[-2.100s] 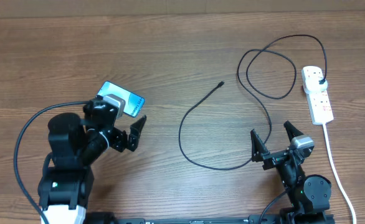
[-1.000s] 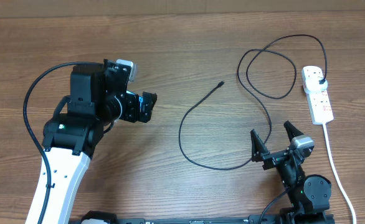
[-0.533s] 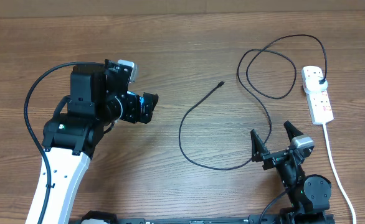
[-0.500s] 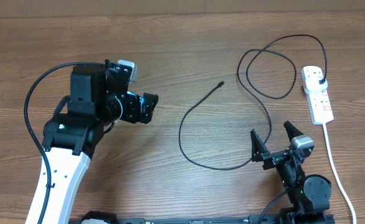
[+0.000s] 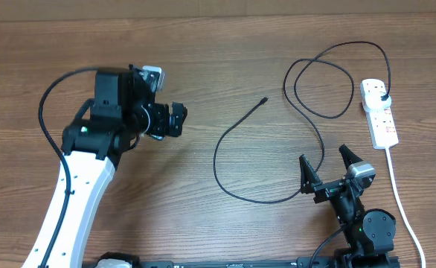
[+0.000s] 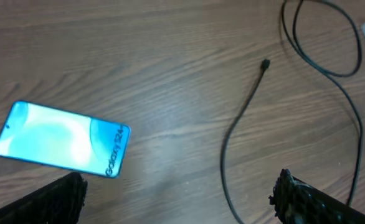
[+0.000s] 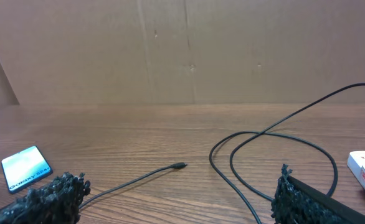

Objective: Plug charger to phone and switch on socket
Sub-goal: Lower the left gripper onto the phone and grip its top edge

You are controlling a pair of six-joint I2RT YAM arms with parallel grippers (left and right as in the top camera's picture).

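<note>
**Q:** Left wrist camera: what lies below?

**A:** The left gripper (image 6: 179, 186) hangs empty, its 2 fingers spread wide. Ahead and to the left is a Galaxy S24 phone (image 6: 61, 138) lying flat with its screen lit on the wood-grain table (image 6: 170, 37). The charger cable (image 6: 229, 149) ends in a connector tip (image 6: 265, 63), well apart from the phone. The spread looks meant for grasping the phone.

**Q:** And from overhead?

**A:** The left arm (image 5: 91, 134) hides most of the phone. The cable runs in 2 loose loops from the free tip to its black plug (image 5: 384, 97), which seems already seated in the white power strip (image 5: 382, 123) at the table's right side. Whether the strip's switch is on cannot be told. The right gripper (image 5: 327, 171) hovers at the near edge, also wide open and empty, just beside the cable's nearest bend. It is probably waiting to take the tip.

**Q:** The right wrist view?

**A:** It shows the phone far left, the tip in the middle and the strip at the right edge. A plain cardboard wall (image 7: 170, 50) closes off the back of the table.
</note>
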